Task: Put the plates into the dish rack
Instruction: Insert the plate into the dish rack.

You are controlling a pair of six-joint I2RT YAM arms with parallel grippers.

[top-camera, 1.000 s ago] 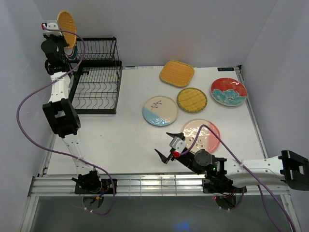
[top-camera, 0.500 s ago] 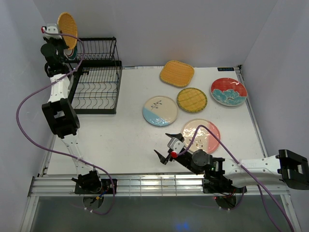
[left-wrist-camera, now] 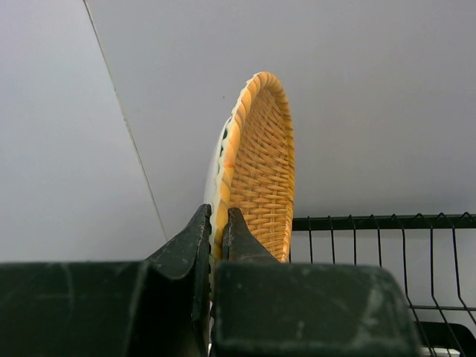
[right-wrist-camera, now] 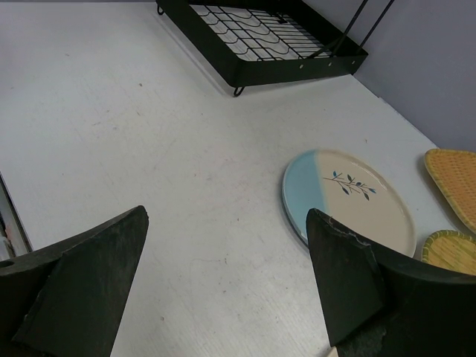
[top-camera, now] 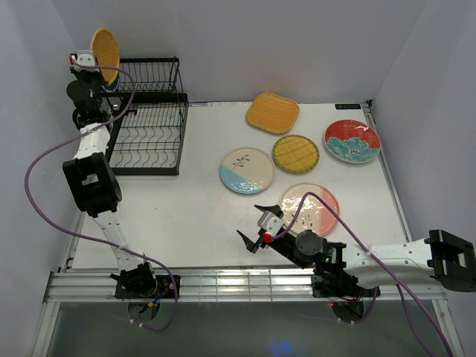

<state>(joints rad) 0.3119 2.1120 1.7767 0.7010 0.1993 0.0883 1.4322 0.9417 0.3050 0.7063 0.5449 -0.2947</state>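
Note:
My left gripper [top-camera: 88, 59] is shut on a round woven orange plate [top-camera: 105, 44], held on edge high above the left end of the black wire dish rack [top-camera: 149, 137]. In the left wrist view the jaws pinch the woven plate's [left-wrist-camera: 260, 163] rim. A white, green-marked edge [left-wrist-camera: 216, 160] lies against its back; I cannot tell whether it is gripped too. On the table lie a rounded-square woven plate [top-camera: 273, 113], a round woven plate [top-camera: 295, 154], a red-teal floral plate [top-camera: 352, 140], a cream-blue plate [top-camera: 247, 170] and a cream-pink plate [top-camera: 312, 204]. My right gripper [top-camera: 251, 222] is open and empty, low over the table left of the cream-pink plate.
The rack's top rail [left-wrist-camera: 387, 221] shows right of the held plate. In the right wrist view the rack's lower section [right-wrist-camera: 260, 37] lies far ahead and the cream-blue plate [right-wrist-camera: 349, 197] ahead right. White walls close in the left, back and right sides.
My left gripper has carried the woven plate slightly down. The right arm has shifted a little and then stayed still.

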